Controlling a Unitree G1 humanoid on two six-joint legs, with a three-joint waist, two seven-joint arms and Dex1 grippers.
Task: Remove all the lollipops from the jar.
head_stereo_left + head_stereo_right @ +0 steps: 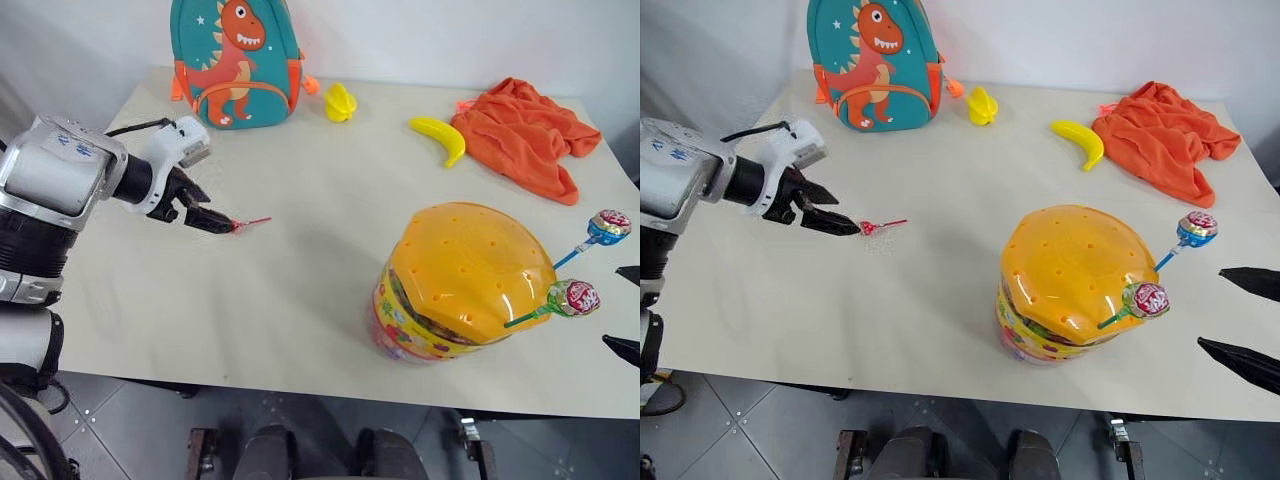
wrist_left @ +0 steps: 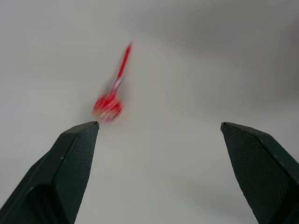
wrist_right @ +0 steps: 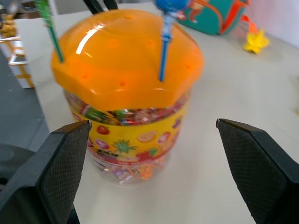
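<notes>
Lollipop (image 2: 108,106) blurred beyond left gripper (image 2: 159,128), wrapper unreadable.

Bright, even light; glare on jar (image 3: 126,70) lid, blurred red lollipop (image 2: 108,106).

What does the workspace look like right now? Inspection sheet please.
Surface: white table, bare in the middle.
Job's things: jar with orange lid on; blue-stick lollipop and green-stick lollipop stuck in the lid; red-stick lollipop just off the left hand's fingertips, blurred.
Clutter: dinosaur backpack, yellow banana toy, small yellow toy, orange cloth, all along the far edge.
Hands: left hand open; right hand open, facing the jar.
Cables: black cable on left wrist.
Surroundings: white wall, grey tiled floor.
</notes>
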